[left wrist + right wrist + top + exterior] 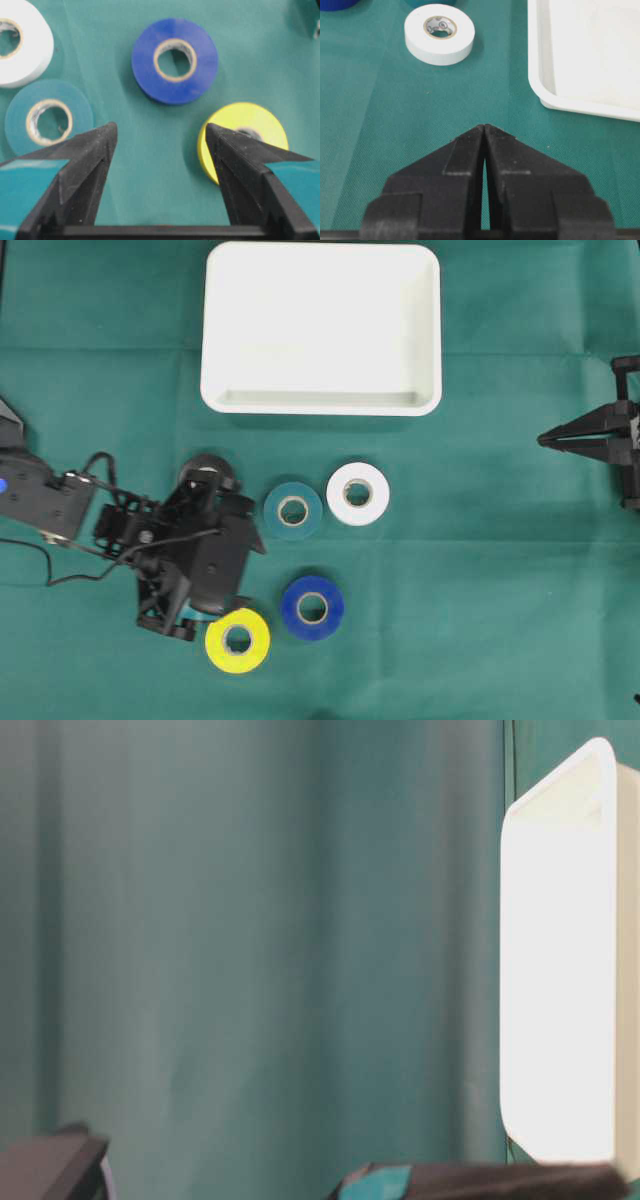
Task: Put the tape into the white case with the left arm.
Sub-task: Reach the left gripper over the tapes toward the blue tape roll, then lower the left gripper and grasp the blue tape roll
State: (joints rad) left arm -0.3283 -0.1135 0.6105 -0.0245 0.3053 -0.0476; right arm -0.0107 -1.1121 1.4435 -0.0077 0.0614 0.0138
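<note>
Several tape rolls lie on the green cloth: teal (293,510), white (357,493), blue (312,607) and yellow (238,640). The white case (320,390) stands behind them, with nothing in it. My left gripper (240,565) hovers just left of the rolls. In the left wrist view this gripper (161,131) is open with only cloth between its fingers. Its right finger overlaps the yellow roll (250,122), the teal roll (48,117) sits beside its left finger, and the blue roll (175,60) lies ahead. The right gripper (484,126) is shut and holds nothing.
The right gripper (545,440) rests at the far right edge, pointing left. From its wrist view the white roll (439,32) lies ahead to the left and the case's corner (545,95) to the right. The left arm's cable (60,565) trails at the left.
</note>
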